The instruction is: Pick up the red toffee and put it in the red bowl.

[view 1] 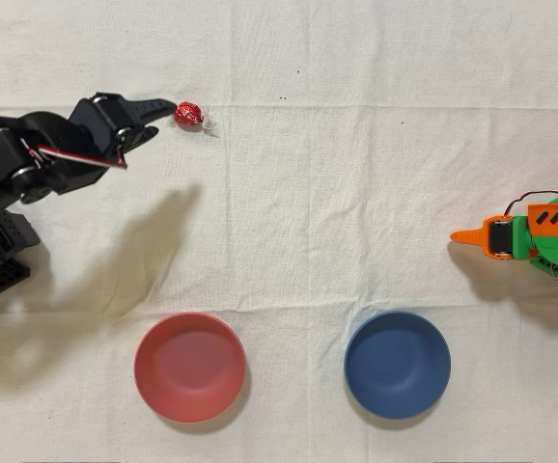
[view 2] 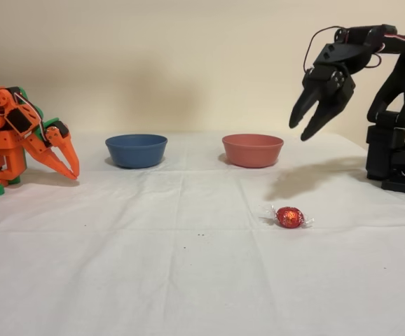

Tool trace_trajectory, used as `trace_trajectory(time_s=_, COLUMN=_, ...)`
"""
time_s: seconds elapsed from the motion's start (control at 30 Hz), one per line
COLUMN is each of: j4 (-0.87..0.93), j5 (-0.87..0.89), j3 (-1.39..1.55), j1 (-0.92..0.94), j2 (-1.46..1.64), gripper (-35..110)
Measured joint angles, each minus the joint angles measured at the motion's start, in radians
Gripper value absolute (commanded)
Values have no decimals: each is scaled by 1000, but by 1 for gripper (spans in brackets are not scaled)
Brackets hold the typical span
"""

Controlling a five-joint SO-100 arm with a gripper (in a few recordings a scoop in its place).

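The red toffee (view 1: 188,115) (view 2: 289,217) is a small round sweet in glossy red foil that catches bright highlights, with short clear twisted wrapper ends sticking out at either side; no print or lettering can be read on it. It lies alone on the white cloth of the desk (view 1: 356,193) (view 2: 153,280), and in the overhead view it sits just off the tips of the tool (view 1: 153,121) (view 2: 309,126). The fixed view shows the tool raised well above the cloth, pointing downward, with the toffee below it and nearer the camera. The tool's two black fingers are spread apart in a clear V and hold nothing. The red bowl (view 1: 189,366) (view 2: 252,150), plain matte salmon and unmarked, stands well apart from the tool in the overhead view, toward the bottom edge, with nothing in it. A dark blue bowl (view 1: 397,364) (view 2: 136,150) of like size stands beside it, farther from the tool. The idle orange arm (view 1: 530,236) (view 2: 20,140) rests at the far side of the desk.
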Motion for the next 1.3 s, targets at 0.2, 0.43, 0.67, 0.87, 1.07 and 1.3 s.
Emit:
trace_trajectory(time_s=0.2, j4=-106, j5=-37, j3=38, j1=-26, j2=-51, gripper=24)
trace_trajectory(time_s=0.43, j4=-221, j5=-64, j3=124, j1=-32, j2=-103, gripper=25)
trace_trajectory(time_s=0.67, j4=-291, j5=-81, j3=198, j1=-32, j2=-127, gripper=25)
trace_trajectory(time_s=0.87, j4=-364, j5=-98, j3=284, j1=-32, j2=-138, gripper=25)
trace_trajectory(time_s=1.07, j4=-449, j5=-109, j3=339, j1=-32, j2=-170, gripper=26)
trace_trajectory(time_s=1.3, j4=-540, j5=-118, j3=339, j1=-40, j2=-258, gripper=27)
